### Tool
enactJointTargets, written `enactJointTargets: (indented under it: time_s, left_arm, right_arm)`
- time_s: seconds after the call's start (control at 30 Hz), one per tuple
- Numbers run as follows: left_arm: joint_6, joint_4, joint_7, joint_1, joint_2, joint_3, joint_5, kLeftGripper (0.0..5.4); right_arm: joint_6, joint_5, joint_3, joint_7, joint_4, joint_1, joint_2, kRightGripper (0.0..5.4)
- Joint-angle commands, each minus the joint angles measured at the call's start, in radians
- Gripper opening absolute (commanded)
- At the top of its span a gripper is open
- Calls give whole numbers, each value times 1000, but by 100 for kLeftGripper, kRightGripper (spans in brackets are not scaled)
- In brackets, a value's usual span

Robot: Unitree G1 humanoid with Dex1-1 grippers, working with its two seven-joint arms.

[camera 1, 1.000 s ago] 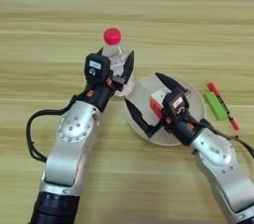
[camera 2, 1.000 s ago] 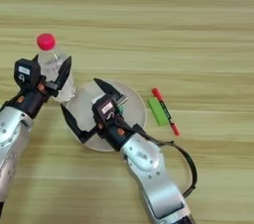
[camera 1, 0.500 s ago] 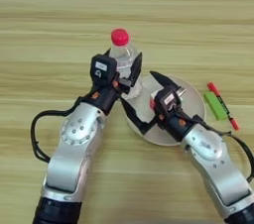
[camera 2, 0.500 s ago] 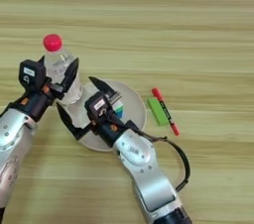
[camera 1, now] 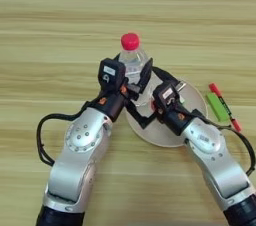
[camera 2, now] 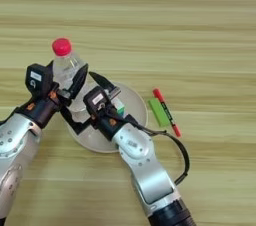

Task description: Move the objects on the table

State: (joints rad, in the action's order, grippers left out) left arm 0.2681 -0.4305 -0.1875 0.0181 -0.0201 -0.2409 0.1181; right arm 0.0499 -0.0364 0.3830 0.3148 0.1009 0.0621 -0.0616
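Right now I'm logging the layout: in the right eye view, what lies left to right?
Bottle's red cap → round plate → green block → red marker pen.

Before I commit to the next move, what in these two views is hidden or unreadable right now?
- Bottle: its lower body and base sit behind the left claw and the right claw in both views, so whether it stands on the plate or is lifted is unclear.
- Cube: only a sliver shows behind the right wrist.
- Green block beside the red marker: contact unclear.
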Motion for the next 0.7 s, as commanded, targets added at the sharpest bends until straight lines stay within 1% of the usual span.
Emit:
enactJointTargets:
  time_s: [0.03, 0.17, 0.53, 0.67, 0.7]
  left_arm:
    - [-1, -24, 2, -8, 9, -8, 4, 315]
    - [-6, -9, 0, -6, 8, -12, 4, 315]
    - [-19, 34, -1, -9, 8, -6, 2, 315]
    - [-23, 39, -1, -8, 8, -5, 2, 315]
    - [-23, 40, -1, -7, 9, -5, 2, 315]
  right_arm:
    - [-24, -5, 2, -3, -14, 20, 16, 540]
    - [-32, -10, 11, -5, -4, 26, 25, 540]
    - [-48, -10, 18, -5, 28, 17, 33, 540]
    - [-56, -3, 21, 1, 28, 14, 34, 481]
    - [-59, 0, 21, 2, 28, 12, 34, 474]
